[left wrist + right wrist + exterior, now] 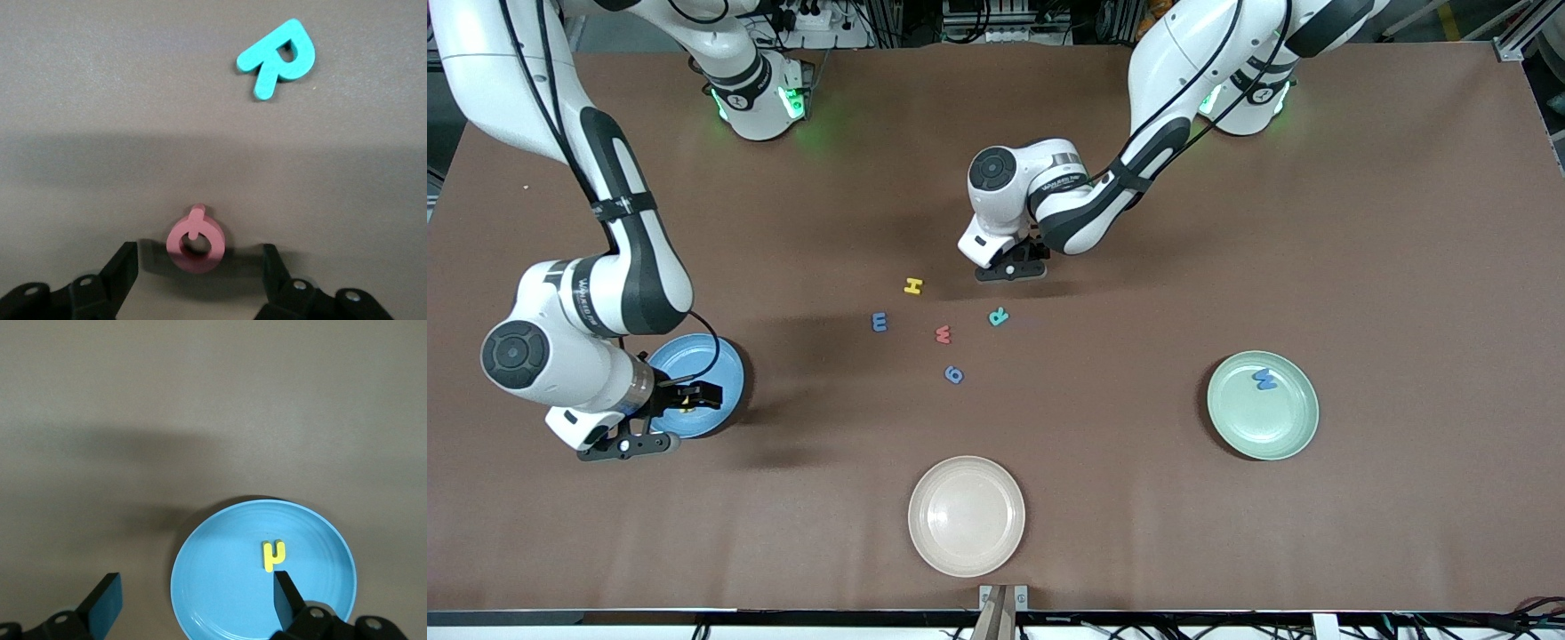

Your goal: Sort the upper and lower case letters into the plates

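Note:
My left gripper (1014,265) is low over the middle of the table, open, its fingers (123,270) either side of a pink round letter (195,243) that lies flat on the table, untouched. A teal R (277,59) (999,316) lies close by. A yellow H (912,285), a blue letter (879,322), a red w (943,334) and a blue round letter (954,374) also lie mid-table. My right gripper (692,396) hangs open and empty over the sky blue plate (694,364) (227,587), which holds a yellow letter (273,555). The mint green plate (1263,427) holds a blue letter (1264,380).
A beige plate (967,516) sits near the table's front edge, nearer the front camera than the loose letters. The blue plate is toward the right arm's end of the table, the green plate toward the left arm's end.

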You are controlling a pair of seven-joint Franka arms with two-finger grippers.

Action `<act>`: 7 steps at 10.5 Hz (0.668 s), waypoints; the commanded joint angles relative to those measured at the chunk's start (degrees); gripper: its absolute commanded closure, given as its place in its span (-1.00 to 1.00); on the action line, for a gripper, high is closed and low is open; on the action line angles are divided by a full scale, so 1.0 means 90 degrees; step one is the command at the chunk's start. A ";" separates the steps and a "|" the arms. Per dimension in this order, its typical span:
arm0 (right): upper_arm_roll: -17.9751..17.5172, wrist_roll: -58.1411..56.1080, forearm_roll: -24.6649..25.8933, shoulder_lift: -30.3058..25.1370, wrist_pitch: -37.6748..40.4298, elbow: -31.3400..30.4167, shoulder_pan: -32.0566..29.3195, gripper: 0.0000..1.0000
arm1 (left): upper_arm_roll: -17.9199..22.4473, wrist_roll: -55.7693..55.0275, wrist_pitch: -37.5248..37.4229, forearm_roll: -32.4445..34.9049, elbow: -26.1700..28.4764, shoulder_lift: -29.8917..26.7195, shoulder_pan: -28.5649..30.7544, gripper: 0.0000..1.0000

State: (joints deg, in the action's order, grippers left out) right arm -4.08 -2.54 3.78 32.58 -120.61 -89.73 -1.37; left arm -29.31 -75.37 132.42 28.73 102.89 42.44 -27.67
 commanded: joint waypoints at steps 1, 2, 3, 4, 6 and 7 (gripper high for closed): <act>-0.0015 0.0427 0.0029 -0.0006 0.0139 0.0020 0.0170 -1.00 | 0.0005 -0.0238 0.0014 0.0216 0.0100 -0.0057 0.0008 -0.28; -0.0015 0.0468 0.0020 0.0003 0.0139 0.0000 0.0259 -1.00 | 0.0015 -0.0238 0.0014 0.0216 0.0110 -0.0057 0.0018 -0.05; -0.0025 0.0478 0.0019 0.0013 0.0149 -0.0010 0.0356 -1.00 | 0.0005 -0.0238 0.0014 0.0216 0.0110 -0.0057 0.0028 0.16; -0.0016 0.0478 0.0019 0.0033 0.0149 -0.0049 0.0464 -1.00 | 0.0005 -0.0238 0.0014 0.0216 0.0110 -0.0067 0.0057 0.33; -0.0025 0.0478 0.0019 0.0033 0.0149 -0.0078 0.0552 -1.00 | 0.0005 -0.0238 0.0014 0.0216 0.0091 -0.0096 0.0077 0.72; -0.0025 0.0652 0.0019 0.0033 0.0168 -0.0078 0.0678 -1.00 | 0.0005 -0.0238 0.0014 0.0216 0.0081 -0.0145 0.0086 1.00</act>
State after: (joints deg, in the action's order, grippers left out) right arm -4.26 1.12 3.75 33.36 -119.64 -89.94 3.68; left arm -29.39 -75.46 132.56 28.74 102.87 42.07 -27.27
